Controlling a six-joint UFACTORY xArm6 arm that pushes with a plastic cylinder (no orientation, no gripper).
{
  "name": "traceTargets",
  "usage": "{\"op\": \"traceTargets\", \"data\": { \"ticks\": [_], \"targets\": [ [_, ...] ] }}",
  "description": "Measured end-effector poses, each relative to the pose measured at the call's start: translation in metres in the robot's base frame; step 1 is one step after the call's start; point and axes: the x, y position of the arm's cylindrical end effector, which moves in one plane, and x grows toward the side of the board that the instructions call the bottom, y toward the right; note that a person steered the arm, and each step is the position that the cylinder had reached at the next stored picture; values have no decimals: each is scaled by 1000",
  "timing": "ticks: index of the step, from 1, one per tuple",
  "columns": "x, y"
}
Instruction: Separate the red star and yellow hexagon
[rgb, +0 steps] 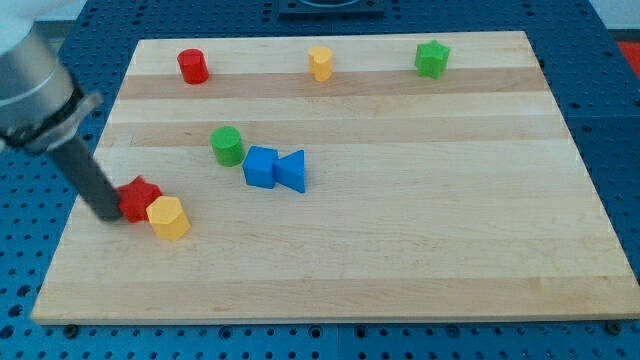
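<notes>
The red star (139, 198) lies near the board's left edge, touching the yellow hexagon (169, 217) just below and to its right. My tip (105, 212) is at the red star's left side, touching or almost touching it. The dark rod rises from there toward the view's top left.
A green cylinder (227, 146), a blue cube (260, 167) and a blue triangular block (292, 171) sit right of the pair. A red cylinder (193, 66), a yellow block (320, 62) and a green star-like block (432, 58) line the top. The wooden board (420, 250) lies on a blue perforated base.
</notes>
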Motion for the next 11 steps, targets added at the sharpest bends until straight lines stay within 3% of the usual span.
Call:
{"op": "traceTargets", "data": {
  "ticks": [1,3,4,5,6,7,9,11],
  "targets": [
    [-57,0],
    [11,-37],
    [41,40],
    [17,71],
    [-28,35],
    [4,47],
    [31,-14],
    [-60,-1]
  ]
}}
